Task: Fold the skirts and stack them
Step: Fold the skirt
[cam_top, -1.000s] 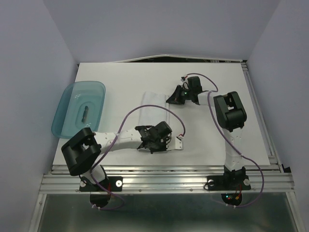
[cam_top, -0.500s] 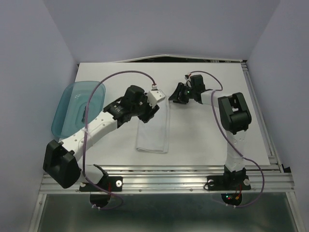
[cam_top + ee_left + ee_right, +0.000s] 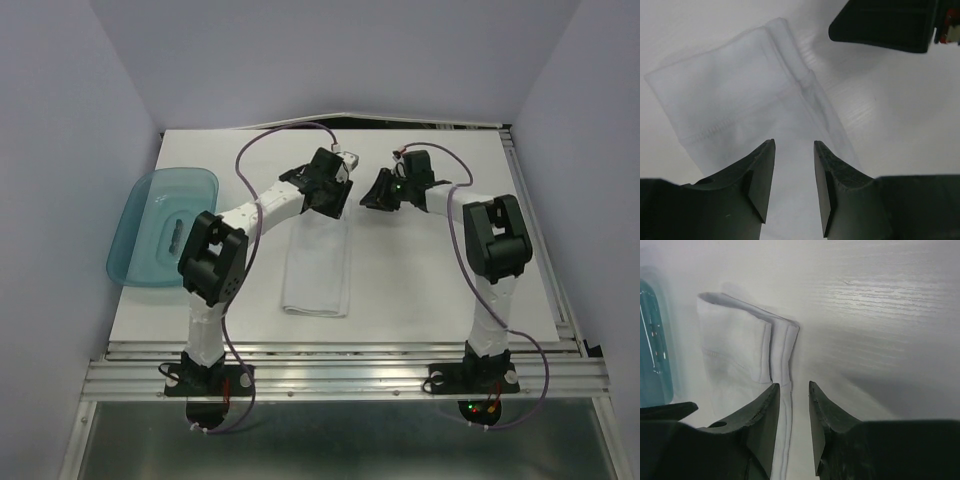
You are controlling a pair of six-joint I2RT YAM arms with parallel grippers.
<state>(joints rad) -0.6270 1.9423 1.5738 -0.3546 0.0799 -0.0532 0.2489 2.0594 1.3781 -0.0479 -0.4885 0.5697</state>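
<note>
Lying flat near the middle of the white bench [image 3: 450,280], a pale white folded cloth skirt [image 3: 318,268] formed one long narrow rectangle. Its length ran from the far half of the bench toward the near edge, and its near end stopped short of that edge. A stitched hem line crossed the cloth in the left wrist view [image 3: 735,115]. In the right wrist view [image 3: 737,342] the far end showed as folded layers with a narrow strip along the right side.

Left gripper [image 3: 328,203] hung over the skirt's far end. Its jaws [image 3: 794,150] stood moderately parted, with cloth visible in the gap below and nothing pinched. Could not tell whether the tips touched the fabric.

Right gripper [image 3: 374,195] sat just beside the skirt's far right corner, close to the left gripper. Its jaws [image 3: 792,390] were a little apart, framing the cloth's right edge, and held nothing.

At the bench's left edge, well apart from the skirt, a translucent teal plastic tray [image 3: 128,222] overhung the side. A small dark item lay inside it, too small to identify.
</note>
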